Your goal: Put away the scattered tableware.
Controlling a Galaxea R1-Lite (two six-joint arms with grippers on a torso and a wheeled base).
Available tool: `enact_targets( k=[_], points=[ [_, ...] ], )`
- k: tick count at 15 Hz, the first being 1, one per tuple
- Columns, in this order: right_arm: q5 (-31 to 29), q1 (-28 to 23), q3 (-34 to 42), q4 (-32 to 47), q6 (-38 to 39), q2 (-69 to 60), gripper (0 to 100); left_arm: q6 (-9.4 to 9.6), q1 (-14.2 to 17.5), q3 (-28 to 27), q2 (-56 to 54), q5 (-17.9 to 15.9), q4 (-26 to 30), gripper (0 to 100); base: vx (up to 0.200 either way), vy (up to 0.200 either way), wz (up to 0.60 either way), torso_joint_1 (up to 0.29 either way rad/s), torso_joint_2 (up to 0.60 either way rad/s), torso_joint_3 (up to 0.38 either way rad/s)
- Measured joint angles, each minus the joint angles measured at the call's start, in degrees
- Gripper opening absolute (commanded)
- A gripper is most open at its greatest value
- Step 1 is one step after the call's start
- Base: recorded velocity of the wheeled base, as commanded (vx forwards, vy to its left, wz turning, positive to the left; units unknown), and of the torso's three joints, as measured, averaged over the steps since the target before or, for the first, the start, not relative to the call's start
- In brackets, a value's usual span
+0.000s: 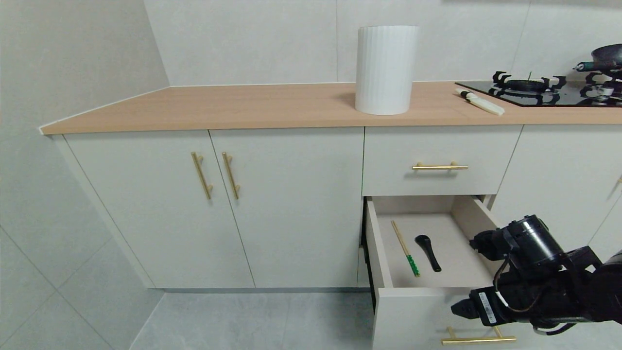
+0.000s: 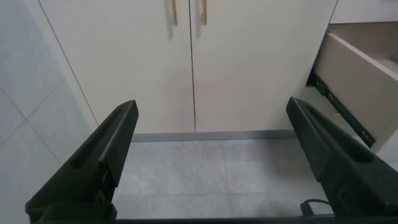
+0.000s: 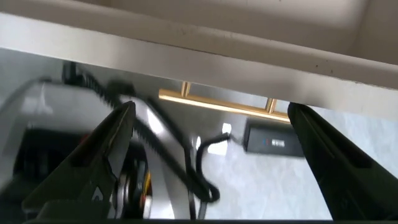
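Calls for a mid-length pinch on probably light, stiff, slick cream knife-shaped utensil (image 1: 478, 101) up-right of open pale drawer (image 1: 380, 248), with left gripper (image 2: 211, 107) and right gripper (image 3: 211, 111) splayed empty.

white ribbed canister (image 1: 386, 68) on counter (image 1: 218, 104) | gas hob (image 1: 539, 93) at right

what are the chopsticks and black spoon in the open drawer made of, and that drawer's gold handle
Pale chopsticks with green ends: probably wood or bamboo, matte tan shafts, tips look painted green.
Black spoon: plastic or lacquered wood, uniformly black with a faint sheen; can't tell which.
Gold bar handle on the open drawer: likely brushed metal, brass-coloured with a soft shine.
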Motion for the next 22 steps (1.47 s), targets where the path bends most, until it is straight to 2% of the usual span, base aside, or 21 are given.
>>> enact_targets(
  k=[5,16,18,22],
  points=[
    [-3.1,-2.3,-6.3,-0.8,-0.7,4.5,100,-0.02,0.0,0.0,0.0,0.0,0.0,100,0.0,0.0,0.0,0.0,0.0,0.0],
    [-5.6,-5.4,-19.3,-2.1,-1.3,16.1,100,-0.02,0.0,0.0,0.0,0.0,0.0,100,0.0,0.0,0.0,0.0,0.0,0.0],
    [-5.7,-6.1,-20.5,-4.7,-1.2,17.7,100,-0.02,0.0,0.0,0.0,0.0,0.0,100,0.0,0.0,0.0,0.0,0.0,0.0],
    [-7.1,-7.1,-20.8,-15.5,-0.3,21.0,100,0.0,0.0,0.0,0.0,0.0,0.0,100,0.0,0.0,0.0,0.0,0.0,0.0]
  ],
)
